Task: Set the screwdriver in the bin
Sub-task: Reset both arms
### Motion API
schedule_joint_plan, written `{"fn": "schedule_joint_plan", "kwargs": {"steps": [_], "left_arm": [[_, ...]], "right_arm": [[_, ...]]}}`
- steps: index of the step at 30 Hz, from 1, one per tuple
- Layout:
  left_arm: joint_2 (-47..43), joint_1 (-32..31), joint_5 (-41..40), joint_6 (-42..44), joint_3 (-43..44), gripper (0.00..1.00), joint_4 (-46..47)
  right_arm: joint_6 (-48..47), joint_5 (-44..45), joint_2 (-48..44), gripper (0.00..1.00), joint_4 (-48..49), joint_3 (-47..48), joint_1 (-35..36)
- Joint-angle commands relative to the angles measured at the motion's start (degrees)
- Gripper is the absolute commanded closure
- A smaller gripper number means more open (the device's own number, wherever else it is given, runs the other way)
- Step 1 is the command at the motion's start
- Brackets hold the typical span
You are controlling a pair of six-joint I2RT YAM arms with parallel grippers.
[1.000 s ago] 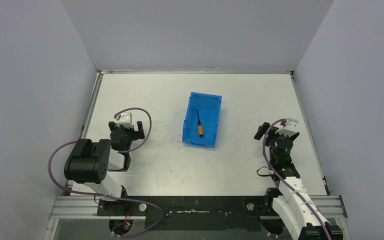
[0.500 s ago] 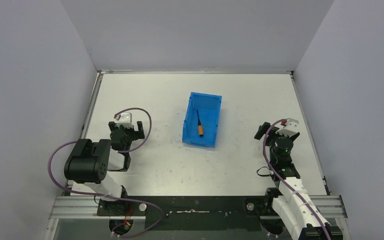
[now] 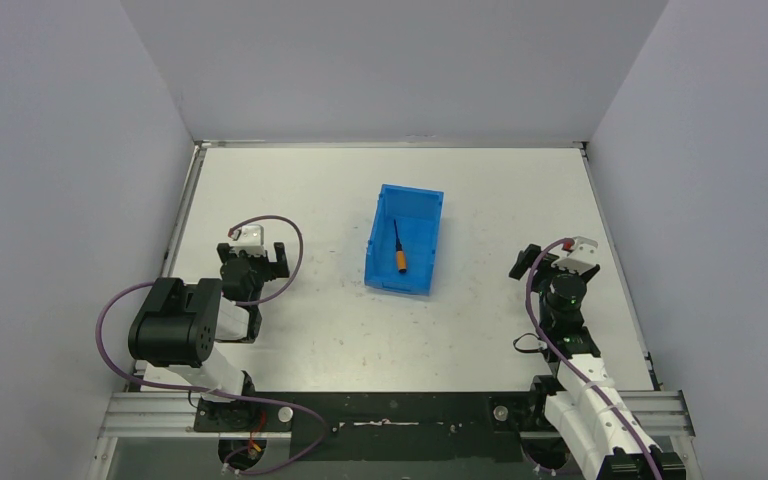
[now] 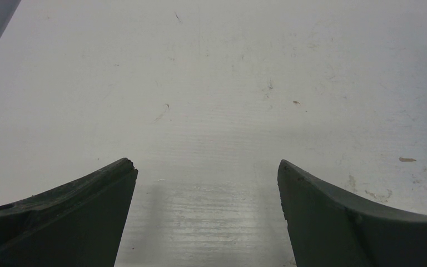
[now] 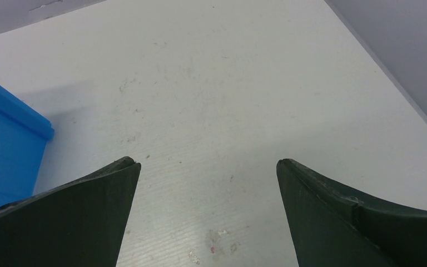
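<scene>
The blue bin stands in the middle of the table. The screwdriver, with its orange handle and thin black shaft, lies inside it. My left gripper is open and empty, low over the table well left of the bin; in the left wrist view only bare table lies between its fingers. My right gripper is open and empty, to the right of the bin. In the right wrist view the bin's corner shows at the left edge.
Grey walls enclose the table on three sides. The table's right edge runs near my right gripper. A black and metal rail with the arm bases lies at the near edge. Purple cables loop round both arms.
</scene>
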Motion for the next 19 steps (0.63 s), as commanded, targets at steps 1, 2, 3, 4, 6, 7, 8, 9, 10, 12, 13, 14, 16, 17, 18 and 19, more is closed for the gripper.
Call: {"fn": "schedule_joint_plan", "kwargs": {"steps": [1, 2, 3, 4, 6, 7, 8, 9, 10, 12, 13, 14, 16, 17, 18, 19], "left_arm": [[-0.05, 0.26, 0.44, -0.19, 1.05, 0.03, 3.76], [-0.05, 0.26, 0.49, -0.15, 1.05, 0.03, 3.69], [-0.05, 0.26, 0.49, -0.18, 1.05, 0.03, 3.73], [-0.05, 0.26, 0.49, -0.14, 1.05, 0.03, 3.72], [-0.05, 0.26, 0.49, -0.11, 1.05, 0.03, 3.70], [-0.05, 0.26, 0.49, -0.18, 1.05, 0.03, 3.73], [-0.05, 0.26, 0.49, -0.16, 1.05, 0.03, 3.76], [0.00, 0.26, 0.49, -0.11, 1.05, 0.03, 3.69], [-0.04, 0.26, 0.49, -0.12, 1.05, 0.03, 3.71], [-0.05, 0.26, 0.49, -0.13, 1.05, 0.03, 3.70], [-0.05, 0.26, 0.49, -0.18, 1.05, 0.03, 3.73], [-0.07, 0.26, 0.43, -0.13, 1.05, 0.03, 3.76], [-0.05, 0.26, 0.49, -0.13, 1.05, 0.03, 3.69], [-0.07, 0.26, 0.49, -0.11, 1.05, 0.03, 3.70], [-0.11, 0.26, 0.49, -0.13, 1.05, 0.03, 3.62], [-0.12, 0.26, 0.48, -0.11, 1.05, 0.03, 3.64]], "right_arm": [[0.27, 1.22, -0.61, 0.00, 2.37, -0.26, -0.19], [0.23, 1.22, -0.63, 0.00, 2.38, -0.26, -0.18], [0.25, 1.22, -0.62, 0.00, 2.39, -0.21, -0.13], [0.21, 1.22, -0.63, 0.00, 2.38, -0.18, -0.22], [0.25, 1.32, -0.63, 0.00, 2.38, -0.18, -0.12], [0.27, 1.46, -0.63, 0.00, 2.42, -0.17, -0.10], [0.38, 1.68, -0.63, 0.00, 2.26, -0.17, -0.14], [0.50, 1.86, -0.50, 0.00, 2.24, -0.13, -0.17], [0.61, 1.98, -0.46, 0.00, 2.17, -0.09, -0.22], [0.81, 2.01, -0.33, 0.00, 2.15, -0.02, -0.24], [0.80, 1.82, -0.23, 0.00, 2.20, 0.00, -0.18], [0.73, 1.43, -0.28, 0.00, 2.36, -0.04, -0.26], [0.63, 1.29, -0.23, 0.00, 2.47, -0.08, -0.19], [0.69, 1.44, -0.30, 0.00, 2.36, -0.08, -0.21], [0.71, 1.50, -0.44, 0.00, 2.36, -0.15, -0.24], [0.69, 1.47, -0.61, 0.00, 2.27, -0.24, -0.26]]}}
